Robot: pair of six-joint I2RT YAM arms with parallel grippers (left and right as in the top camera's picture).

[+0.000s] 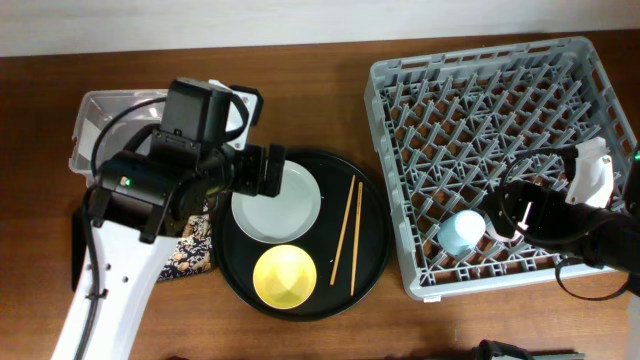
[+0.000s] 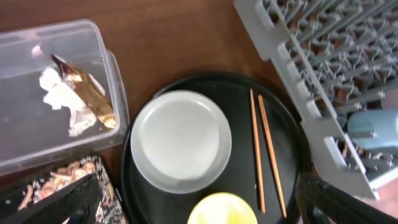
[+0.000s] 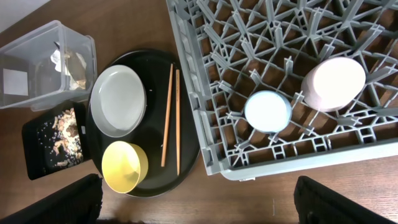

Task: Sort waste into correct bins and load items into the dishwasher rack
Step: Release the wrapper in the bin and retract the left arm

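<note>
My left gripper (image 1: 270, 170) is released: fingers (image 2: 68, 199) spread wide, nothing between them. It hovers over the far-left rim of the pale grey round plate (image 1: 277, 203). My right gripper (image 1: 498, 215) is also released and empty, fingers (image 3: 345, 199) wide apart. It hangs over the near-right part of the large square grey plastic dishwasher rack (image 1: 500, 100).

Near row:
- The round yellow bowl (image 1: 286, 277) is upright on the near part of the large round black tray (image 1: 372, 235).
- The flat black rectangular tray (image 3: 31, 155) sits on the table just left of the round tray. Beige-brown crumbly food scraps (image 3: 62, 134) are scattered in it. My left arm covers most of it from overhead.
- The small light-blue cup (image 1: 462, 232) is in the rack near its front edge, just beside my right gripper. No contact that I can see.

Middle:
- The plate lies flat on the round tray, just behind the bowl. I cannot tell if the rims touch.
- The 2 wooden chopsticks (image 1: 347, 232) lie side by side on the same tray. They are right of the plate and bowl, between them and the rack, running near to far.
- The small pink cup (image 3: 333, 84) is in the rack, beyond and right of the blue cup, apart from it.

Far:
- The clear plastic rectangular tub with a thick rim (image 1: 88, 125) is at far left, behind the flat tray.
- Inside it are the crumpled white tissue (image 2: 59, 96) and the shiny gold-brown wrapper (image 2: 84, 87), wrapper lying against the tissue.
- The rack's left edge is just beside the round tray.
</note>
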